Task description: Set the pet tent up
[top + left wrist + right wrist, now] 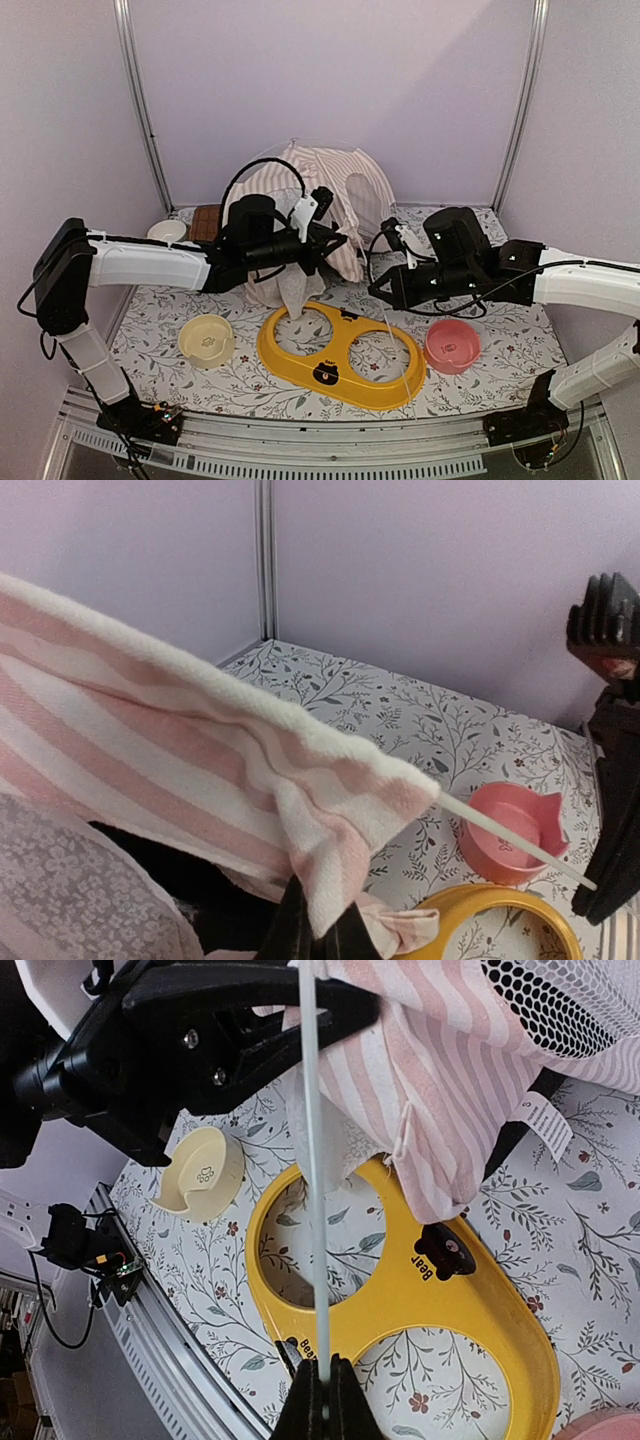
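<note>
Just behind the yellow bowl stand (335,350) at the table (500,375) front, the right gripper (322,1400) is pinching a thin white pole (314,1160). The left gripper (320,930) is clamping the striped cloth of the pet tent (345,180), which is slumping near the back wall.

One pet tent (340,185), one feeder (345,340) — three bowls (452,345).

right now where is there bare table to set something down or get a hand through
Free: the cloth right of the pink bowl, and the front left corner beside the cream bowl. Crowded: the middle, where the tent, left gripper, right gripper and yellow feeder bunch together; a white bowl and brown mat fill the back left.
</note>
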